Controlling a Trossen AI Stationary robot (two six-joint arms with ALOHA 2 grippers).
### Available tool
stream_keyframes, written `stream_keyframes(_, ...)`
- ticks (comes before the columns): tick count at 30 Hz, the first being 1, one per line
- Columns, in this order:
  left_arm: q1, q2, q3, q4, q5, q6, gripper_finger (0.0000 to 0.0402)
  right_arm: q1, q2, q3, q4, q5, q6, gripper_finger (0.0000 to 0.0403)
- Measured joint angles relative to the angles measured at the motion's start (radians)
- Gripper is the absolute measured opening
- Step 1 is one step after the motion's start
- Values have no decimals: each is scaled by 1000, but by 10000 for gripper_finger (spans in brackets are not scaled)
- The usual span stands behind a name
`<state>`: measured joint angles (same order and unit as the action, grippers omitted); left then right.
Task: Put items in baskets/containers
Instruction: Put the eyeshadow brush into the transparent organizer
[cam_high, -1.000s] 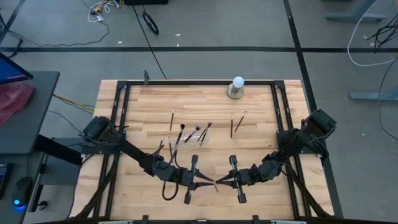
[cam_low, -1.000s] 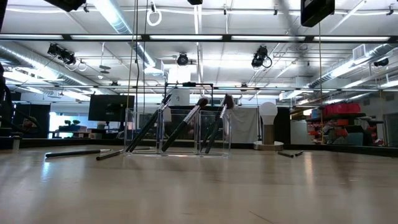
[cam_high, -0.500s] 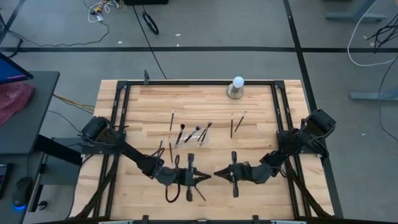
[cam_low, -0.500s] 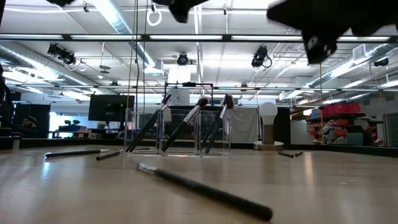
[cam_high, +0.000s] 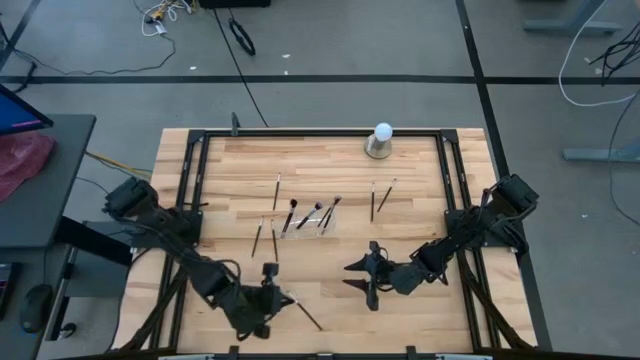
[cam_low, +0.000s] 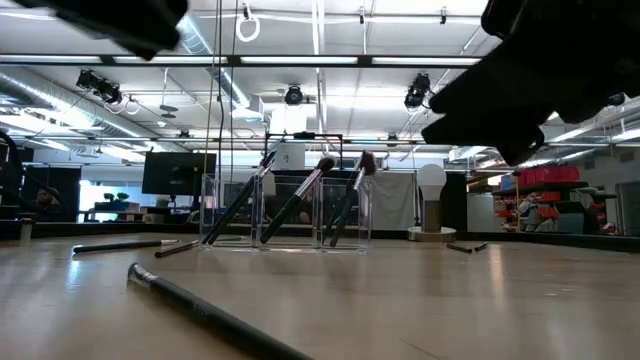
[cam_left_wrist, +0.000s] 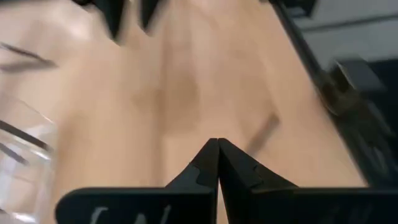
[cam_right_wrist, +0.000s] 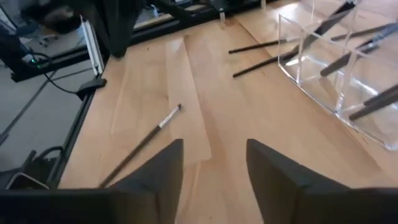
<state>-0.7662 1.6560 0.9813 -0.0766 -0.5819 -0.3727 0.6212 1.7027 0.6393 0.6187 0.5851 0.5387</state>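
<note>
One thin dark brush (cam_high: 305, 312) lies flat on the table near its front edge; it also shows in the low view (cam_low: 205, 312) and the right wrist view (cam_right_wrist: 144, 144). My left gripper (cam_high: 280, 295) (cam_left_wrist: 217, 142) is shut with nothing between its fingers, just left of that brush's end. Right of the brush, my right gripper (cam_high: 348, 277) (cam_right_wrist: 211, 146) hangs open above the table and empty. The clear holder (cam_high: 305, 218) (cam_low: 290, 212) stands at mid-table, with three brushes leaning in its compartments.
Loose brushes lie left of the holder (cam_high: 277, 190) (cam_high: 258, 238) and to its right (cam_high: 378, 198). A white ball on a grey base (cam_high: 380, 141) stands at the far edge. A black frame (cam_high: 190, 200) runs around the tabletop.
The two grippers met at the near middle with a brush between them. The brush has dropped to the table and shifted toward the left. My left gripper has swung toward the near left and has closed. My right gripper has turned, sunk a little and opened.
</note>
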Motion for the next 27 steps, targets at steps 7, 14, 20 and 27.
stream_keyframes(7,-52,39,-91,112,-9,-67,10,2,92,90,2,-32,-87,205)
stream_keyframes(14,-17,117,-146,262,-24,-12,80,11,185,166,-1,-83,-114,194)
stream_keyframes(20,41,194,-146,342,40,110,187,24,188,164,15,-82,-109,181)
stream_keyframes(27,130,267,-146,433,193,231,227,25,188,164,31,-81,-86,169)
